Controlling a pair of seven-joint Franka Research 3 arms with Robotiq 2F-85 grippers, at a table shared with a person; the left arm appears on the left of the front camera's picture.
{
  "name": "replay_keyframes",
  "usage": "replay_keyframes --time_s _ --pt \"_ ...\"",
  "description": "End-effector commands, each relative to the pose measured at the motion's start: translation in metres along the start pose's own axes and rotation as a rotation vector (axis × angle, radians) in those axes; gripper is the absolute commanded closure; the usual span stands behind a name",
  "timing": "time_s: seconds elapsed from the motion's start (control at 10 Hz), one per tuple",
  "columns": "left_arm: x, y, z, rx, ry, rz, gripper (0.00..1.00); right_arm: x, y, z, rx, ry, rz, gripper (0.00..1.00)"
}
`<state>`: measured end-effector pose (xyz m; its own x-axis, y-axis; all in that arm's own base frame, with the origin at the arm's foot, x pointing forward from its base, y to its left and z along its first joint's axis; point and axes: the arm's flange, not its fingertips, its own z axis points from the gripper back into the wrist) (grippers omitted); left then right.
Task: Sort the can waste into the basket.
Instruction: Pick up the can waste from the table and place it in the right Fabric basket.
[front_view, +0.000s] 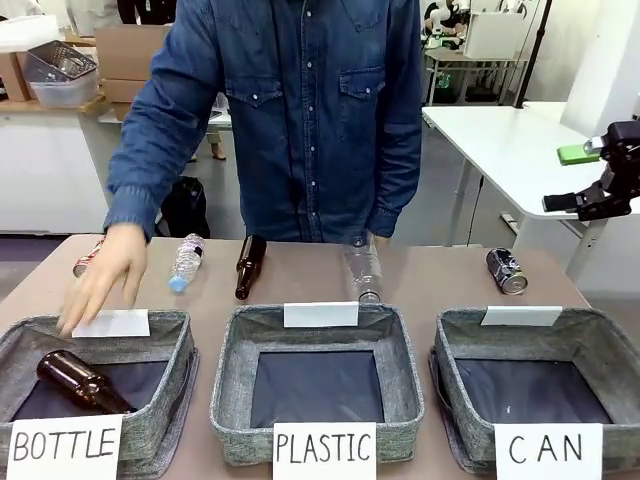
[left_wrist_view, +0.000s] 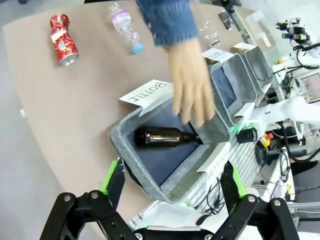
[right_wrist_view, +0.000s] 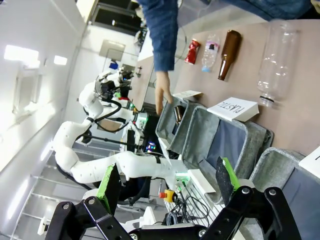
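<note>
A dark can (front_view: 506, 271) lies on the brown table just behind the right-hand grey basket (front_view: 600, 345), which bears the sign "CAN". At the far left, a red can (front_view: 86, 258) lies partly behind the person's hand (front_view: 105, 278); the left wrist view shows this red can (left_wrist_view: 62, 39) on its side. My right gripper (front_view: 566, 178) hangs open and empty in the air, off the table's right end and above the dark can's level. My left gripper (left_wrist_view: 172, 181) is open and empty out to the left of the "BOTTLE" basket (left_wrist_view: 125, 150). In the right wrist view my right gripper (right_wrist_view: 167, 180) is open.
A brown bottle (front_view: 82, 382) lies in the "BOTTLE" basket, with the person's hand just over its far rim. Between the two cans lie a small plastic bottle (front_view: 185, 262), a brown bottle (front_view: 250, 266) and a clear bottle (front_view: 363, 268). The "PLASTIC" basket (front_view: 400, 340) stands in the middle.
</note>
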<state>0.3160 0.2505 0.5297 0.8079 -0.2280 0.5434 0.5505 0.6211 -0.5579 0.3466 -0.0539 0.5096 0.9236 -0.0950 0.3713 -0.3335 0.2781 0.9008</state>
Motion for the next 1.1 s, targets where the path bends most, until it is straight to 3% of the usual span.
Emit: replay_keyframes --time_s 0.0,0.2,0.3,0.4,0.5,0.6,0.8,1.0 --pt "0.023 0.003 -0.024 0.038 0.047 -0.002 0.0 0.003 0.0 -0.002 0.023 -0.014 0.027 0.0" --pt "0.054 0.011 -0.057 0.054 0.129 -0.011 0.0 0.003 0.0 -0.002 0.023 -0.014 0.027 0.0" --pt "0.076 0.023 -0.086 0.118 0.188 0.002 0.0 0.003 0.0 -0.002 0.023 -0.014 0.027 0.0" --pt "0.102 0.044 -0.129 0.139 0.326 -0.078 0.0 0.003 0.0 -0.002 0.023 -0.014 0.027 0.0" --pt "0.121 0.063 -0.166 0.286 0.387 -0.076 0.0 0.003 0.0 -0.002 0.023 -0.014 0.027 0.0" --pt "0.137 0.08 -0.203 0.434 0.411 -0.07 0.0 0.003 0.0 -0.002 0.023 -0.014 0.027 0.0" --pt "0.16 0.104 -0.268 0.6 0.392 -0.109 0.0 0.003 0.0 -0.002 0.023 -0.014 0.027 0.0" --pt "0.168 0.121 -0.298 0.603 0.414 -0.122 0.0 0.003 0.0 -0.002 0.023 -0.014 0.027 0.0"
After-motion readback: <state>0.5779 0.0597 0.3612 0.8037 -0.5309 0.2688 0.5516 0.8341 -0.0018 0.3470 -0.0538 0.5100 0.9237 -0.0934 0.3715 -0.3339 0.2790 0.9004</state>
